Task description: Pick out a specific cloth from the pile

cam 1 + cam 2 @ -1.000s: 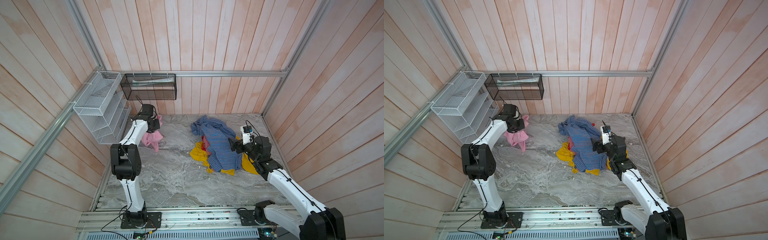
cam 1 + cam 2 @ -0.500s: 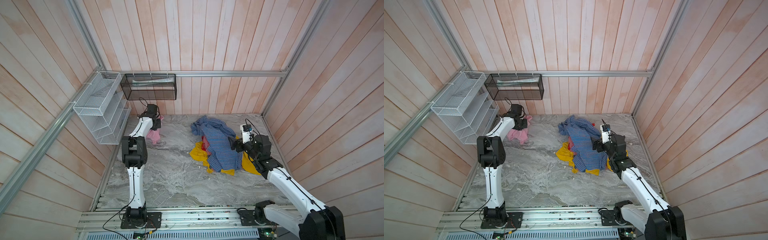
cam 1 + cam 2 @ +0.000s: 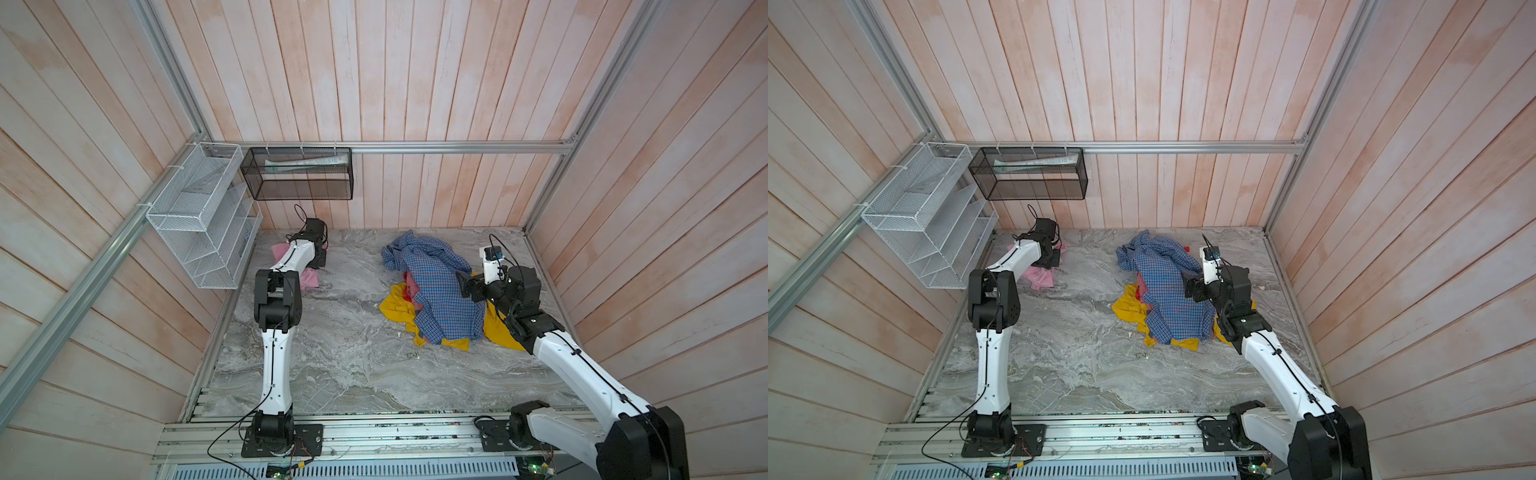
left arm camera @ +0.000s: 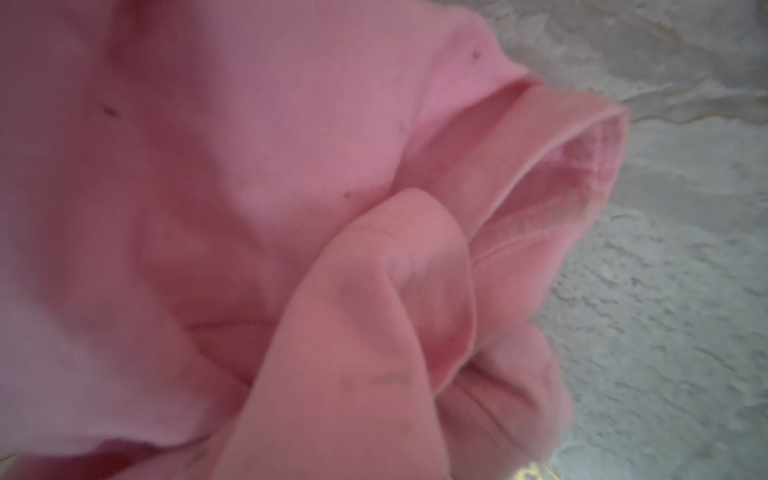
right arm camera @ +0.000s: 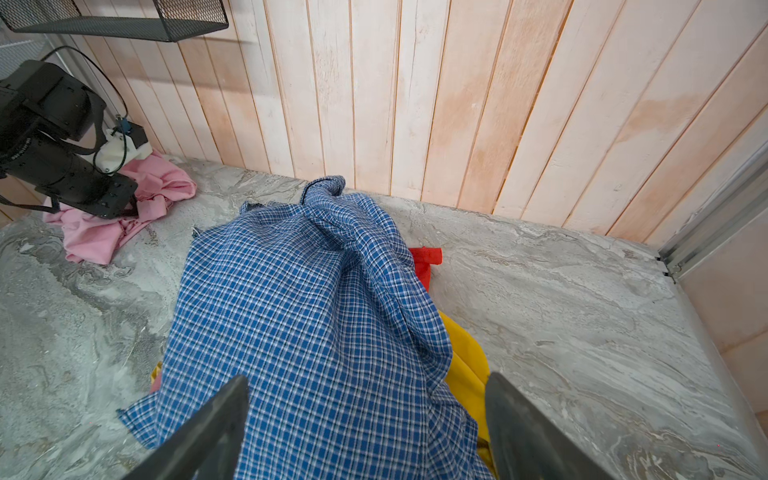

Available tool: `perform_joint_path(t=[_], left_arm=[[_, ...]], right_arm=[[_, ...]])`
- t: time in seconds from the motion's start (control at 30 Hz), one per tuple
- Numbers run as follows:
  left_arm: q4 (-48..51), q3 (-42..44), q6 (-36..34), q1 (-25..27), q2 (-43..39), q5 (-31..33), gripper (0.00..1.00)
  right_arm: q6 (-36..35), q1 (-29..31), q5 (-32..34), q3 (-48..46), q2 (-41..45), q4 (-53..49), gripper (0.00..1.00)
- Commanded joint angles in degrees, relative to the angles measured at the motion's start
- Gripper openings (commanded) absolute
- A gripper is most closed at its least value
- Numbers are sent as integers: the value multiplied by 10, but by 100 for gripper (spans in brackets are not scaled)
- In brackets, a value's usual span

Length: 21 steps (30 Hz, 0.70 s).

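The cloth (image 3: pixel 309 279) (image 3: pixel 1040 278) is light pink and lies crumpled on the marble table by the back left wall, apart from the pile. My left gripper (image 3: pixel 319 259) (image 3: pixel 1053 259) (image 5: pixel 126 203) rests down on it. Pink folds (image 4: pixel 249 166) fill the left wrist view, bunch toward the hidden jaws and look pinched there. The pile has a blue checked shirt (image 3: pixel 440 291) (image 3: pixel 1167 291) (image 5: pixel 299 311) over a mustard-yellow cloth (image 3: pixel 395 305) (image 5: pixel 465 365) and a bit of red fabric (image 5: pixel 424 257). My right gripper (image 3: pixel 463 284) (image 3: pixel 1192 286) (image 5: pixel 370 432) hovers open above the shirt.
A white wire rack (image 3: pixel 203 216) and a black mesh basket (image 3: pixel 299 174) hang on the walls at the back left, just above the left gripper. Wooden walls close three sides. Aluminium rails (image 3: pixel 374 432) run along the front edge.
The left arm has shifted only a little by the back left wall. The pink cloth that hung from its gripper now lies on the table. The right arm has not moved.
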State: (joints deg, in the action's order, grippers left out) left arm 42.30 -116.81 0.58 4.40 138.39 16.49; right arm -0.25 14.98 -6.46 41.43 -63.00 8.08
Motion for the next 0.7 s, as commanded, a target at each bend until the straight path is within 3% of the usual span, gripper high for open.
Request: perform_joint_path(t=[0.0,0.1,0.3,0.43,0.67], left_arm=[[42,-23,6,-12,22,-27,29],[50,-36,7,-13,14,-53,45],[13,22,22,-12,-62,-65,91],[-3,52,33,-12,-120,-90,100],[-63,143,54,-7,-248,-142,100]], right_arm=[[-2,4,3,14,-6,-4,89],[-5,4,6,12,-2,-2,89],[-24,2,16,4,20,-3,90],[-38,-4,30,-8,36,-5,91],[-45,-45,25,-41,80,2,92]])
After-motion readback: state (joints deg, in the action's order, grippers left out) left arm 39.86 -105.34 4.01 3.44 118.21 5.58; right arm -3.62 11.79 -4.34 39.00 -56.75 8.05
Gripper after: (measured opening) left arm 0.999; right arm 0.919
